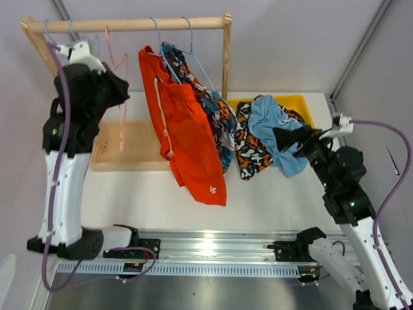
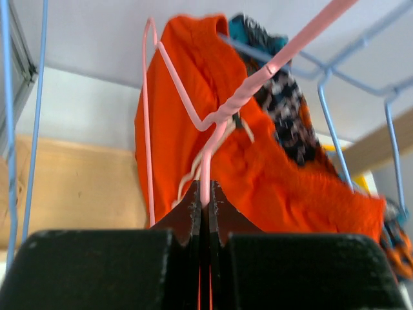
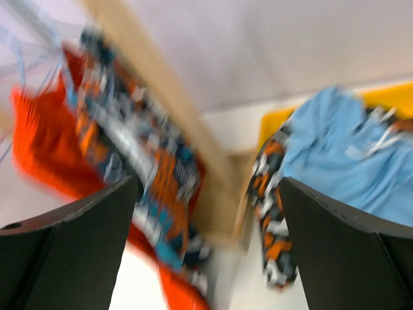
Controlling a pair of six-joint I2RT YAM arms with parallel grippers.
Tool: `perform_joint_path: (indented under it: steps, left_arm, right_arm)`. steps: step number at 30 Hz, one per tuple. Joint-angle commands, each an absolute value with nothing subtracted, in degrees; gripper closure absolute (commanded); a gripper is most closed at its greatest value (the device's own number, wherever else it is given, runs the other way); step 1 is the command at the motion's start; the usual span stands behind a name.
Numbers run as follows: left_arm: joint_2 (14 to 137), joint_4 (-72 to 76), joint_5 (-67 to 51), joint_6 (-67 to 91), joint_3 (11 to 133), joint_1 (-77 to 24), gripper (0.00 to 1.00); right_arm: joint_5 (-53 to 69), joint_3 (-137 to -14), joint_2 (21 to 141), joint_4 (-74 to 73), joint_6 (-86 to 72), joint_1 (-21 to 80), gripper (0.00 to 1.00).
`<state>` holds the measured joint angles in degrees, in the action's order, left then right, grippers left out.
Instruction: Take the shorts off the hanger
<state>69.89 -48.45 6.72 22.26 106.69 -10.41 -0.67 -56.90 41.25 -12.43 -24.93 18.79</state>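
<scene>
The plain red-orange shorts (image 1: 188, 139) hang from a blue hanger (image 1: 193, 51) on the wooden rod (image 1: 135, 24); the blue-orange-white patterned shorts (image 1: 218, 119) hang just behind them. My left gripper (image 1: 122, 90) is raised by the rack's left end, shut on an empty pink hanger (image 2: 213, 116), with the red-orange shorts (image 2: 271, 174) beyond it. The camouflage shorts (image 1: 248, 147) and light blue shorts (image 1: 277, 126) lie over the yellow bin (image 1: 300, 103). My right gripper (image 1: 284, 143) is open and empty beside them. The dark navy-black shorts are out of view.
The rack's upright post (image 1: 226, 58) stands between the hanging shorts and the bin; it also shows in the right wrist view (image 3: 193, 168). Its wooden base board (image 1: 126, 145) lies on the white table. More blue hangers (image 2: 35, 129) hang at the rod's left end.
</scene>
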Motion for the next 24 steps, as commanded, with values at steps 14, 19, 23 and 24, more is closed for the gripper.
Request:
perform_joint_path:
  steps: [14, 19, 23, 24]
  left_arm:
    - [94.0, -45.4, 9.1, 21.6, 130.1, -6.8, 1.00]
    - [91.4, -43.5, 8.2, 23.0, 122.3, -5.9, 1.00]
    - [86.9, -41.1, 7.3, 23.2, 115.1, -5.6, 0.98]
    - [85.8, -41.0, 7.2, 23.1, 114.6, -5.5, 0.96]
  right_arm:
    - [2.4, -46.1, 23.5, -30.9, -25.8, 28.7, 0.01]
    - [2.5, -45.4, 23.6, -31.4, -25.7, 28.7, 0.01]
    - [3.4, -44.4, 23.2, -30.5, -27.0, 28.7, 0.01]
    - [3.5, -44.3, 23.0, -30.5, -27.1, 28.7, 0.01]
